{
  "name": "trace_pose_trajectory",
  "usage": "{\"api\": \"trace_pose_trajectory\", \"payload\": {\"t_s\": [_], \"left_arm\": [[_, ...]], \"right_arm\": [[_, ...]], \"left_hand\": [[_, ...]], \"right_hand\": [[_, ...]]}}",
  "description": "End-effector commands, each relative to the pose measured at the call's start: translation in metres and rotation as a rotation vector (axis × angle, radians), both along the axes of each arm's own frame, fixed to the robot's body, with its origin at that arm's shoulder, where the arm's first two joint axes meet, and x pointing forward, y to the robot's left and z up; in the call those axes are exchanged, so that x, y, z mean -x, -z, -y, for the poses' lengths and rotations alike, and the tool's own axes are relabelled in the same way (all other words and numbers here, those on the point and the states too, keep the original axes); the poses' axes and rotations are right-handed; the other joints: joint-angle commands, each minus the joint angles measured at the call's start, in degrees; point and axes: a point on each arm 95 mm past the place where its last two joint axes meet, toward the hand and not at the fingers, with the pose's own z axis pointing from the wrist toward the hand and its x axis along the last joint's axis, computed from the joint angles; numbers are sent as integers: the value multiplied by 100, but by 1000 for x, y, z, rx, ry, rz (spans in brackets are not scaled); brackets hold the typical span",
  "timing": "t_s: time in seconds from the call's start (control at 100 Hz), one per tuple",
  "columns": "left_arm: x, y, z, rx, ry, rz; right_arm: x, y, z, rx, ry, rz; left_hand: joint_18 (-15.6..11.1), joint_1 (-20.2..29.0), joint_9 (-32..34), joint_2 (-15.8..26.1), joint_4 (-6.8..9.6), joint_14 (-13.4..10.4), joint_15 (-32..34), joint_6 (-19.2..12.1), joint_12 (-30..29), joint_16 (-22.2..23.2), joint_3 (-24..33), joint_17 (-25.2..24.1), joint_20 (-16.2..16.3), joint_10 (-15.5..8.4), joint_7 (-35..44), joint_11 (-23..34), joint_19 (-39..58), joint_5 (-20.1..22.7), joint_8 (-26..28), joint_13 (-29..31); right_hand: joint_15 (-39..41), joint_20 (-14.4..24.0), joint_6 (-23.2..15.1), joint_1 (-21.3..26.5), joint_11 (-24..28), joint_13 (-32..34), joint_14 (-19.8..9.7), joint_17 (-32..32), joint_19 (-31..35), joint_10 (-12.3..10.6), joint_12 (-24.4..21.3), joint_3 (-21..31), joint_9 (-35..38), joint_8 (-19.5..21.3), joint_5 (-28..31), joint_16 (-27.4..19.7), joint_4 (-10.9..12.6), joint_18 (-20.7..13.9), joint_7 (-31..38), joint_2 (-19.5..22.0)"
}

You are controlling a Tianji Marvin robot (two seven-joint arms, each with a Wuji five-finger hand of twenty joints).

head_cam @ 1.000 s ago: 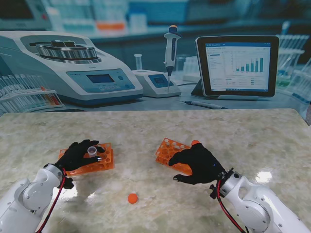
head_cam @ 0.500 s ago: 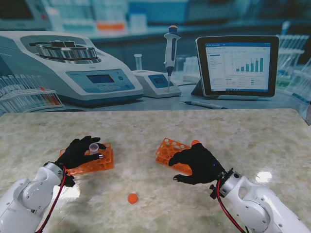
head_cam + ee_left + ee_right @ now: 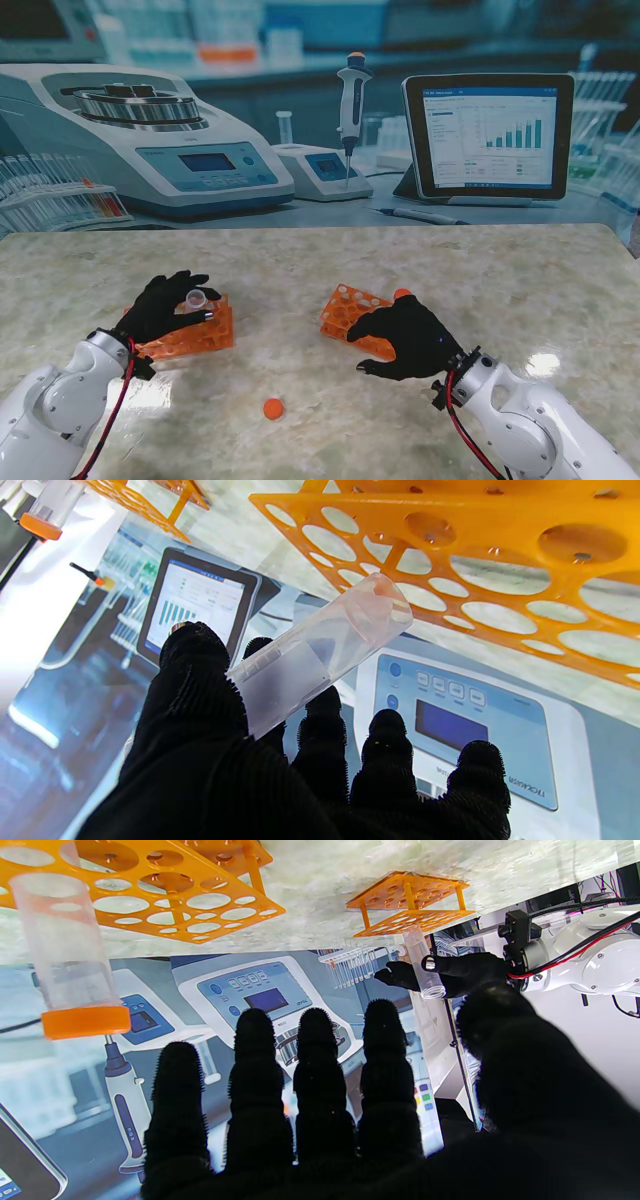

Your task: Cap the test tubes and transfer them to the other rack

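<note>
Am lifting left hand (image 3: 160, 308), gripping uncapped tube (image 3: 196, 298), higher off left rack (image 3: 205, 335), lower left of frame; right hand (image 3: 410, 335) resting spread, holding nothing; loose cap (image 3: 273, 408) waiting on counter (image 3: 300, 260)

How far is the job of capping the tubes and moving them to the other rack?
Done: one capped tube stands in the right rack. In hand: the left hand holds an uncapped tube over the left rack. Left: cap it with the loose orange cap lying nearer to me, then rack it. The right hand holds nothing.
</note>
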Motion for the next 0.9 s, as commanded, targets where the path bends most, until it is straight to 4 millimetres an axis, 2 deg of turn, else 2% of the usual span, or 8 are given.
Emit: {"api": "trace_pose_trajectory", "payload": {"t_s": [0.0, 0.16, 0.35, 0.37, 0.41, 0.52, 0.7, 0.89], "left_arm": [[0, -6, 5, 7, 14, 21], [0, -13, 14, 23, 35, 56], [1, -25, 29, 40, 85, 86], [1, -26, 31, 43, 90, 90], [2, -29, 35, 49, 100, 96], [2, -35, 45, 67, 126, 114], [3, -45, 62, 101, 175, 139], [5, -52, 81, 136, 222, 148]], "right_arm": [[3, 2, -1, -2, -2, -8], [3, 2, -1, -4, -3, -7], [3, 2, 0, -6, -2, -4], [4, 2, 0, -6, -3, -4], [4, 2, 0, -7, -3, -4], [4, 2, 0, -12, -5, -5], [4, 2, 0, -13, -8, -6], [5, 2, 0, -14, -10, -5]], "left_hand": [[55, 555, 234, 583, -5, 94, 71, -472, 65, 40, 428, 28, 34, 66, 227, 14, -194, 680, 89, 172], [206, 654, 685, 670, -40, 408, 115, -306, 133, 108, 411, 139, 53, 291, 794, 80, -121, 1138, 573, 510], [409, 803, 1553, 915, -105, 745, 273, -256, 624, 279, 353, 357, 46, 517, 1278, 268, 22, 1019, 1906, 1129], [429, 817, 1632, 923, -107, 762, 303, -237, 656, 296, 356, 389, 47, 668, 1292, 289, 40, 1012, 1953, 1214], [476, 845, 1783, 940, -121, 800, 373, -217, 746, 343, 348, 459, 54, 726, 1322, 343, 90, 981, 2036, 1383], [653, 885, 2168, 954, -142, 823, 629, -219, 1207, 566, 324, 756, 115, 728, 1344, 584, 392, 955, 2145, 1959], [846, 926, 2530, 911, -137, 701, 1396, -210, 2389, 1289, 326, 1206, 159, 584, 1385, 1346, 1176, 910, 2164, 2959], [867, 956, 2644, 853, -130, 499, 2856, -228, 3906, 2724, 333, 1727, 298, 527, 1480, 2397, 2600, 896, 2229, 3481]], "right_hand": [[-149, -64, 61, -110, -53, -151, -104, -108, -29, -66, 16, -101, 30, -61, -132, -45, 130, 136, -68, 158], [-150, -63, 56, -111, -54, -152, -103, -106, -28, -59, 15, -102, 27, -60, -128, -45, 130, 131, -65, 156], [-149, -61, 62, -108, -51, -147, -111, -102, -26, -68, 16, -106, 36, -61, -131, -46, 129, 137, -67, 154], [-150, -61, 65, -108, -51, -149, -120, -100, -25, -66, 16, -106, 36, -61, -129, -46, 129, 135, -67, 156], [-147, -61, 71, -120, -52, -143, -113, -101, -25, -67, 16, -113, 32, -61, -132, -45, 127, 133, -68, 158], [-148, -60, 69, -243, -50, -144, -120, -100, -26, -58, 17, -173, 37, -61, -132, -46, 101, 141, -69, 195], [-148, -58, 65, -264, -49, -143, -117, -93, -22, -63, 18, -200, 39, -61, -129, -46, 86, 138, -68, 212], [-146, -54, 64, -262, -49, -137, -116, -81, -16, -73, 19, -218, 38, -61, -133, -46, 83, 138, -70, 205]]}}
